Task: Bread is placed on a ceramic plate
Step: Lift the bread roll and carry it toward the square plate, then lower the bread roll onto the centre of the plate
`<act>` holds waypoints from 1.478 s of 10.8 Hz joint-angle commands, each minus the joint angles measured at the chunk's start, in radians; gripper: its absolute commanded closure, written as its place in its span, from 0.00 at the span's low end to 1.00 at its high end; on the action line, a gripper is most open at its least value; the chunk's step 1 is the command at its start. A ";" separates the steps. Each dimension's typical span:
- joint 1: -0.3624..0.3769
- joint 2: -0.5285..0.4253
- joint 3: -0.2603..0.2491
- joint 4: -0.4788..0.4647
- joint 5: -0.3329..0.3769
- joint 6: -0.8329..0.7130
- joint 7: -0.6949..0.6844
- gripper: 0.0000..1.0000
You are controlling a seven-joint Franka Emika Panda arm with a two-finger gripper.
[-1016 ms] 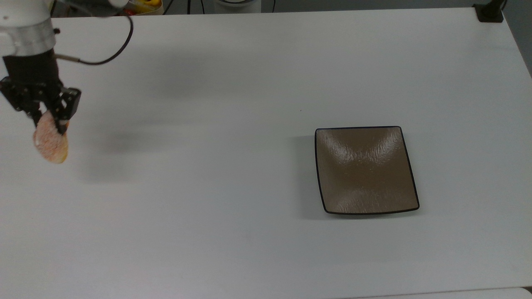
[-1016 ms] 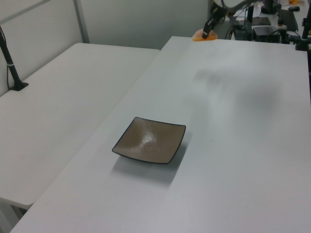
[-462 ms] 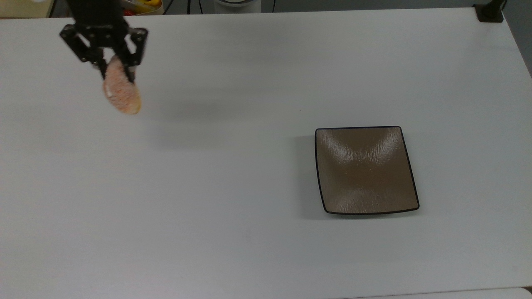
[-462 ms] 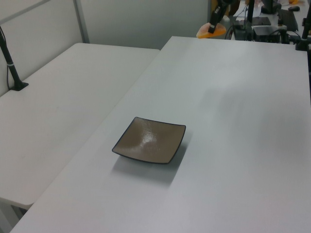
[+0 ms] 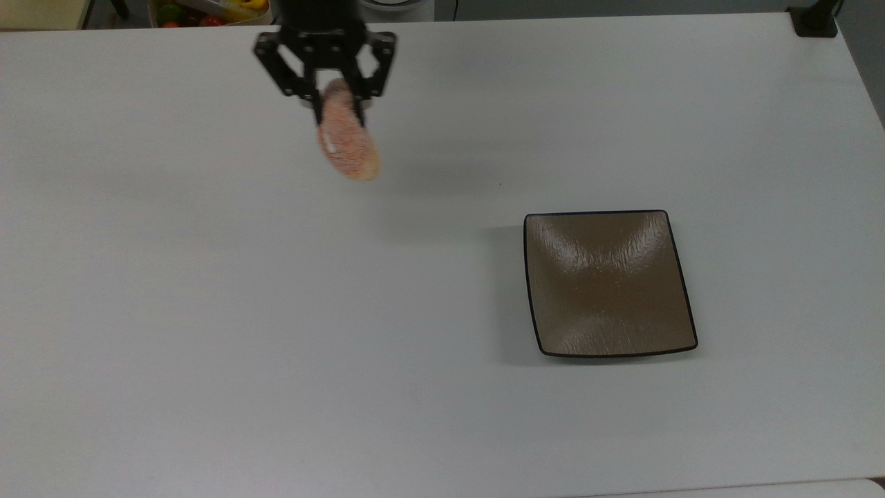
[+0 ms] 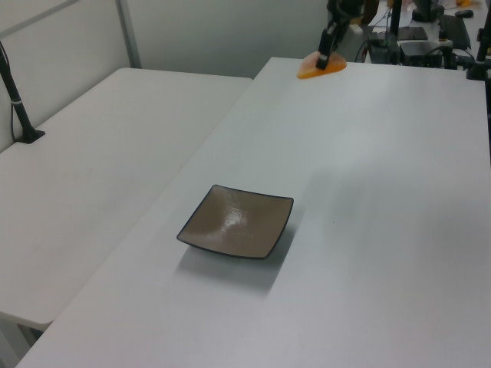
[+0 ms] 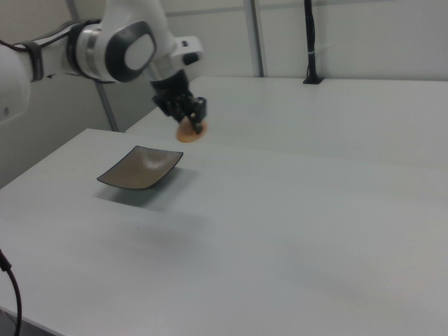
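Observation:
My black gripper [image 5: 337,105] hangs over the white table [image 5: 207,311] near its far edge, shut on the bread [image 5: 348,142], an orange-pink speckled oval bun held above the surface. The bread [image 6: 321,67] is at the far end of the table in the left view, with the gripper [image 6: 326,55] just above it. The ceramic plate [image 5: 608,282], square and glossy brown with a dark rim, lies empty well to the top view's right of the bun and nearer the front. In the right view the gripper [image 7: 193,124] and bread [image 7: 189,133] hover higher than the plate [image 7: 140,168] and to its right.
A tub of colourful items [image 5: 200,10] sits past the far edge at the top view's left. A black post base [image 5: 814,21] stands at the far right corner. A second white table [image 6: 92,153] adjoins on the left view's left.
The gripper has carried the bread from the top view's far left rightward, lifting it higher, and it is now much closer to the plate. The plate has not moved.

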 commanded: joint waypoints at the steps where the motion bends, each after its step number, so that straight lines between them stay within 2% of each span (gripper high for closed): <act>1: 0.140 0.001 -0.007 -0.011 -0.067 0.010 0.166 0.58; 2: 0.164 0.025 0.013 0.004 -0.082 0.029 0.205 0.58; 4: 0.203 0.094 0.053 0.035 -0.190 0.085 0.331 0.58; 8: 0.311 0.224 0.059 0.044 -0.358 0.260 0.494 0.58; 10: 0.334 0.315 0.059 0.113 -0.439 0.300 0.578 0.58; 12: 0.357 0.382 0.059 0.132 -0.473 0.374 0.603 0.58; 16: 0.406 0.516 0.058 0.233 -0.501 0.392 0.634 0.58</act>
